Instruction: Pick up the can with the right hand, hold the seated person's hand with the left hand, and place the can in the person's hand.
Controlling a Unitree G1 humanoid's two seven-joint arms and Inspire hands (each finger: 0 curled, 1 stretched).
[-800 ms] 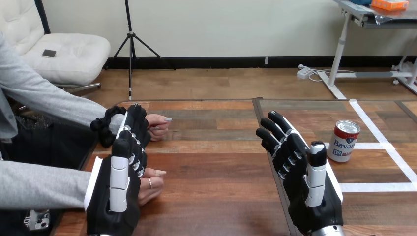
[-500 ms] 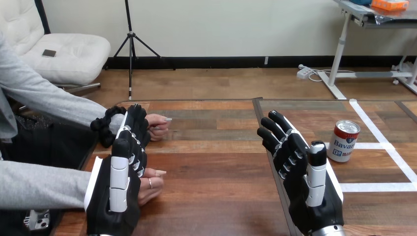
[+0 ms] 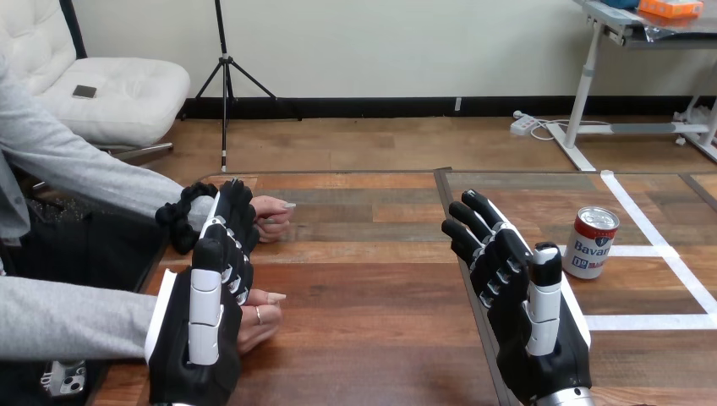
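Both hands: flat, fingers straight, nothing held
right hand: above the table, fingers pointing away from the robot and a bit left
can: on the table, off the right hand's outer side, level with its fingers, clear gap between them
can axis: vertical, standing upright, top rim facing up
can surroundings: just beside a white tape line, inside the taped corner
left hand: fingers pointing away from the robot, near the table's left edge
person's nearer hand: on the table just to the inner side of the left hand's palm, partly hidden behind it
person's farther hand: by the left hand's fingertips, on their inner side
contact left hand/person: overlap from this angle, cannot tell if touching; no fingers curled round either hand
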